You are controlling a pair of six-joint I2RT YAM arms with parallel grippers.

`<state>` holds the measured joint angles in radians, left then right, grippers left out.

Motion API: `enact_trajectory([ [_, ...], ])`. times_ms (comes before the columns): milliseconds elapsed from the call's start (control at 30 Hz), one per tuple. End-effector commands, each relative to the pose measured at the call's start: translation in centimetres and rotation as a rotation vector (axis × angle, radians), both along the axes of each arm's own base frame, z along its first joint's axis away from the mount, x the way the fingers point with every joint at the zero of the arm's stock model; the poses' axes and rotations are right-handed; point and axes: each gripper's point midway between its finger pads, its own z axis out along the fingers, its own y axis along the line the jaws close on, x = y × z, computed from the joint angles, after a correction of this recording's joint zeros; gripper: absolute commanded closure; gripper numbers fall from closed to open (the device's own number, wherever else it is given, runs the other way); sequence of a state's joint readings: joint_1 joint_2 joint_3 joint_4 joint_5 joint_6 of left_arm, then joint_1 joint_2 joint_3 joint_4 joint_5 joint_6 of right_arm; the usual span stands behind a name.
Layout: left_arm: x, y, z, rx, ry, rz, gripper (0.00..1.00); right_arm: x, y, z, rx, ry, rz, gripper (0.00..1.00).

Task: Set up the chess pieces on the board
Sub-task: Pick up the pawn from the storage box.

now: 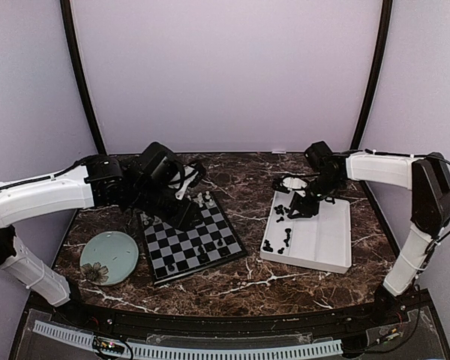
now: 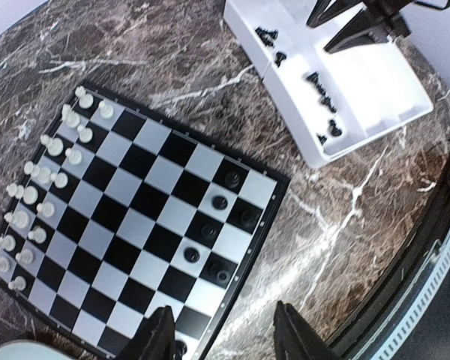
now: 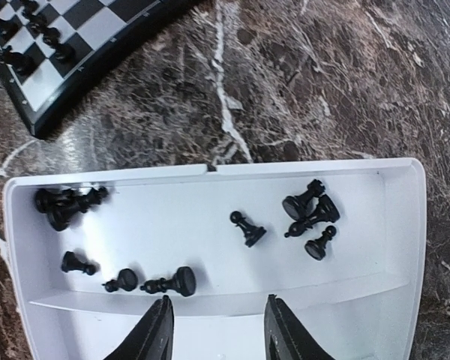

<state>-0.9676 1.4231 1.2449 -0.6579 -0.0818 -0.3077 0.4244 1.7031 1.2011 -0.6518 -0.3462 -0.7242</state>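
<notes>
On the board [image 2: 146, 169], white pieces [image 2: 41, 176] fill one edge, few black pieces [image 2: 209, 232] stand opposite; the rest lie in the tray [image 3: 172, 236] beside it. Left pincer [image 2: 223, 326] and right pincer [image 3: 217, 322] gape, empty.

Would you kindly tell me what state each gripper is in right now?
Left gripper: open, holding nothing.
Right gripper: open, holding nothing.

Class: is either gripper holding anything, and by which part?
Nothing is held: left gripper open over the board edge, right gripper open over the tray.
</notes>
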Motion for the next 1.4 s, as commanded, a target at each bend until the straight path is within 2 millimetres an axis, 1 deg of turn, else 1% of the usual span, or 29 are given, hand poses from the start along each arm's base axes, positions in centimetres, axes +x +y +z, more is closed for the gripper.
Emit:
enact_trajectory([
  [0,2.7,-3.4,3.1,-0.212,-0.055,0.015,0.53,2.7,-1.0,-0.7,-0.13,-0.116,0.101,0.59],
  [33,3.3,-3.5,3.2,-0.228,-0.058,0.031,0.54,3.1,-0.9,-0.9,-0.146,-0.126,0.119,0.6],
  [67,3.4,-4.1,3.7,-0.271,-0.047,0.026,0.54,3.6,-0.8,-1.0,-0.157,-0.133,0.135,0.6],
  [200,4.4,-4.2,3.9,-0.315,-0.04,0.057,0.54,4.2,-0.4,-2.3,-0.198,-0.147,0.206,0.6],
  [300,4.5,-4.1,4.0,-0.329,-0.036,0.066,0.54,4.5,-0.1,-3.4,-0.232,-0.157,0.241,0.56],
  [400,4.5,-3.7,3.6,-0.328,-0.03,0.082,0.54,4.2,0.2,-4.2,-0.255,-0.157,0.282,0.54],
  [533,4.5,-3.1,3.5,-0.336,-0.032,0.099,0.54,4.3,0.8,-4.6,-0.254,-0.164,0.298,0.51],
  [733,4.4,-2.9,3.3,-0.335,-0.026,0.105,0.54,4.3,1.6,-5.3,-0.261,-0.164,0.321,0.5],
  [833,4.4,-2.8,3.3,-0.335,-0.023,0.106,0.54,4.1,1.7,-5.8,-0.264,-0.142,0.336,0.52],
  [967,4.3,-2.7,3.2,-0.337,-0.025,0.109,0.54,3.7,1.8,-6.2,-0.271,-0.115,0.359,0.56],
  [1100,4.3,-2.7,2.9,-0.339,-0.022,0.112,0.54,3.2,1.5,-6.6,-0.286,-0.096,0.373,0.59],
  [1267,4.3,-2.8,2.7,-0.342,-0.019,0.112,0.54,2.1,1.3,-7.1,-0.3,-0.058,0.399,0.62],
  [1367,4.4,-2.8,2.5,-0.339,-0.02,0.11,0.54,1.5,1.5,-7.1,-0.296,-0.049,0.414,0.63],
])
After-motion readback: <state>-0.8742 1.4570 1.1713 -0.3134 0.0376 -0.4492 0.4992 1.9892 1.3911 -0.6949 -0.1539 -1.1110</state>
